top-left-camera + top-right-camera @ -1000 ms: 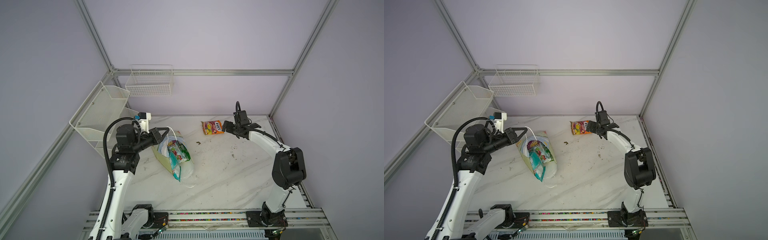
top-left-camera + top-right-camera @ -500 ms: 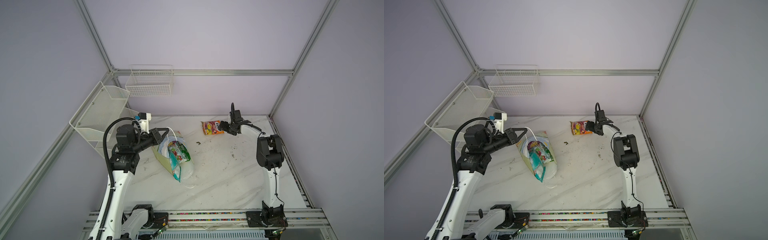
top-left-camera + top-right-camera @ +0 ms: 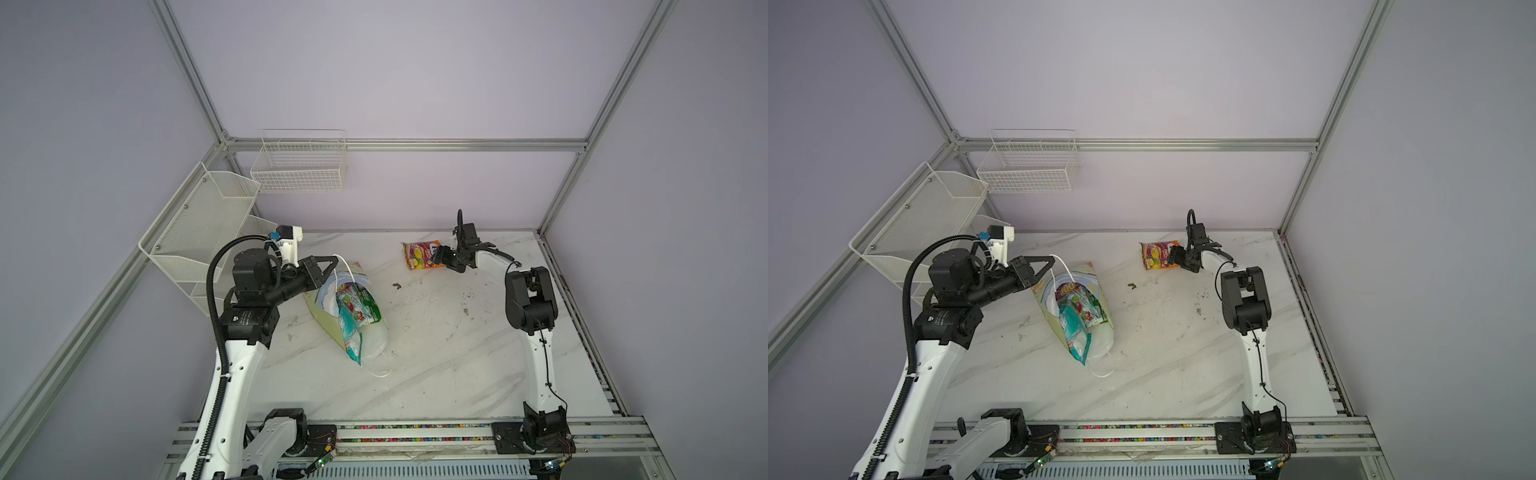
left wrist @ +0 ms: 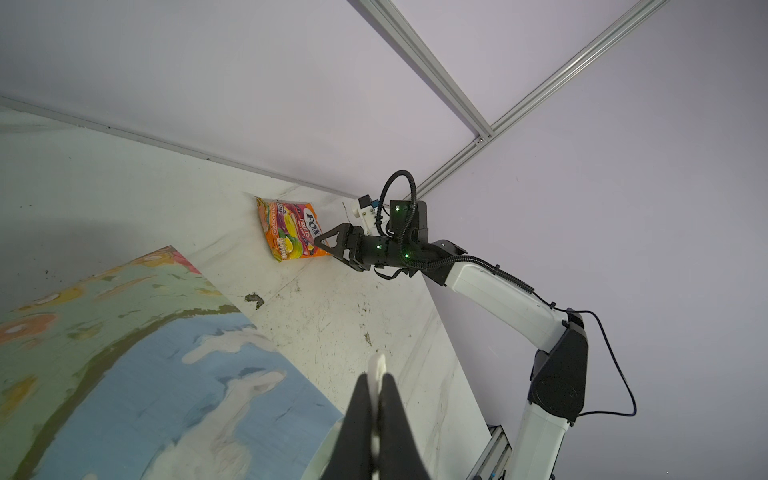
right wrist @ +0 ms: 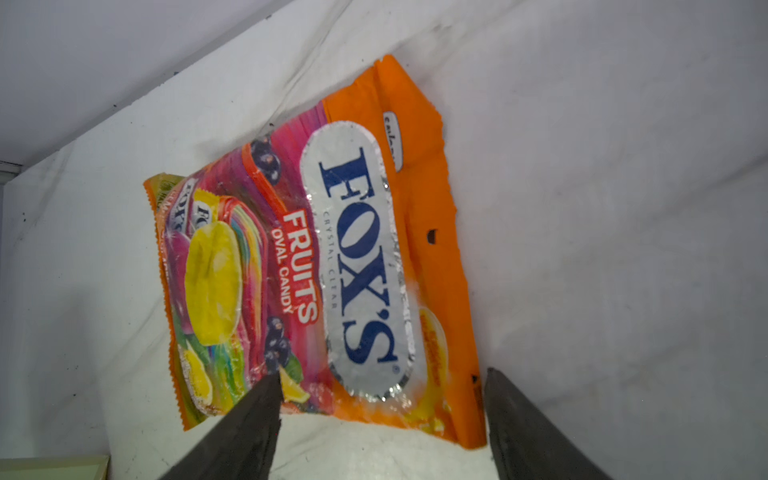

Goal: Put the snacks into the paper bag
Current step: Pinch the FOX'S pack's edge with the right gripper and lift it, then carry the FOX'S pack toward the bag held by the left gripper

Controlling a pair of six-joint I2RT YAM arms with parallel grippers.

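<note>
The left tool (image 4: 376, 380) pinches the paper bag's (image 4: 166, 374) thin white cord handle (image 4: 377, 365); the right tool (image 5: 382, 374), spread, straddles the crinkly orange packet (image 5: 361, 249).

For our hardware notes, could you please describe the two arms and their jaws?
The left arm and right arm share white links, black joint housings and black tapering jaws. Ribbed black conduits run along both; the right also trails a thin black wire and shows green wrist lights.

Left pincer (image 3: 333, 259) holds paper bag (image 3: 326, 322) by its cord (image 3: 347, 268); right pincer (image 3: 441, 257) at orange packet (image 3: 417, 256).
</note>
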